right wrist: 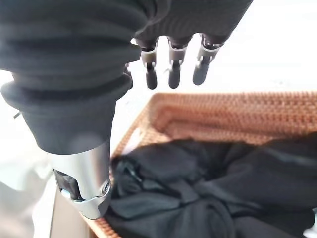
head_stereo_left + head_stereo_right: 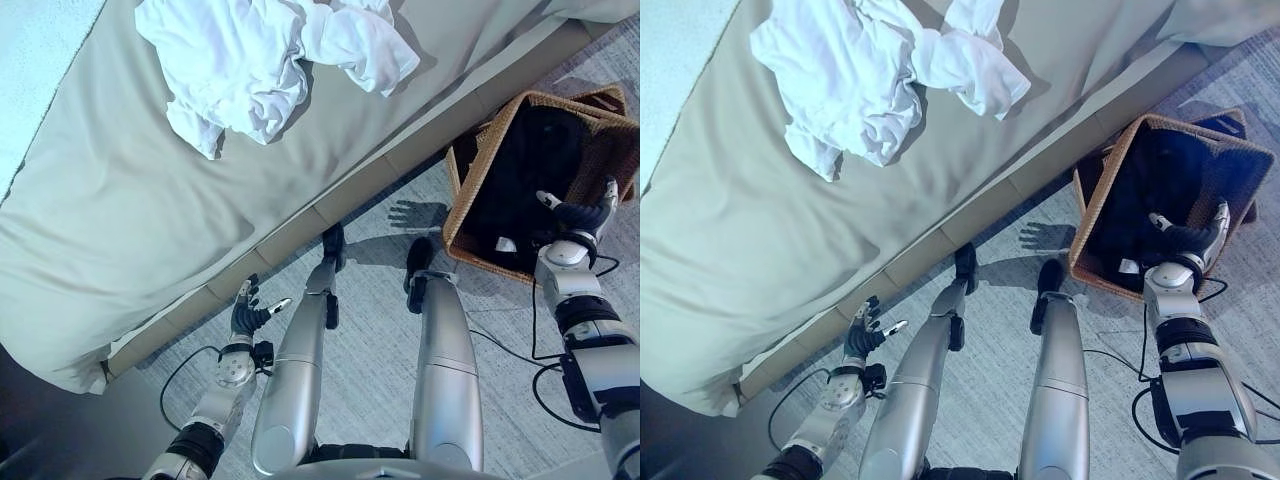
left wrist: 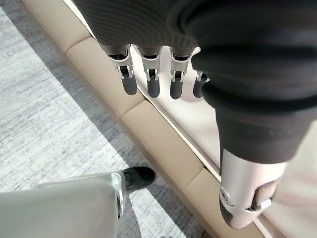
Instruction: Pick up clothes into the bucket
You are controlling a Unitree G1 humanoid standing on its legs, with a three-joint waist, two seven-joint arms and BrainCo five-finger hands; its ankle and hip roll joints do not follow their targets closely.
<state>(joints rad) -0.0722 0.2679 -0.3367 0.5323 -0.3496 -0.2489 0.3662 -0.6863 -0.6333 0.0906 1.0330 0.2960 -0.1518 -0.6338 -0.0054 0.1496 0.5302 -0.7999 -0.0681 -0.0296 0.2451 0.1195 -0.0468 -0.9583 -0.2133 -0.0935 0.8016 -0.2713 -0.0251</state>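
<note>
White clothes (image 2: 270, 60) lie crumpled on the bed (image 2: 120, 200), near its far side, well apart from both robot hands. Black clothes (image 2: 535, 170) already sit inside the wicker basket (image 2: 470, 185), which stands on the floor just beside the bed's edge.

Right robot hand (image 2: 580, 215): hangs above the basket's near rim, fingers straight and spread, holding nothing. Left robot hand (image 2: 248, 312): low by the bed's side panel, fingers relaxed and spread, empty.

Surface: bed covered in a smooth beige sheet, with a tan padded base (image 3: 163, 144) divided into panels. Floor is grey carpet (image 2: 370, 330).

Right wrist view: woven inner wall of the basket (image 1: 223, 114) and folds of the black clothes (image 1: 198, 188) close up, under the fingertips (image 1: 173, 77). Left wrist view: seam between 2 base panels, fingertips (image 3: 151, 87) hanging clear of the bed.
</note>
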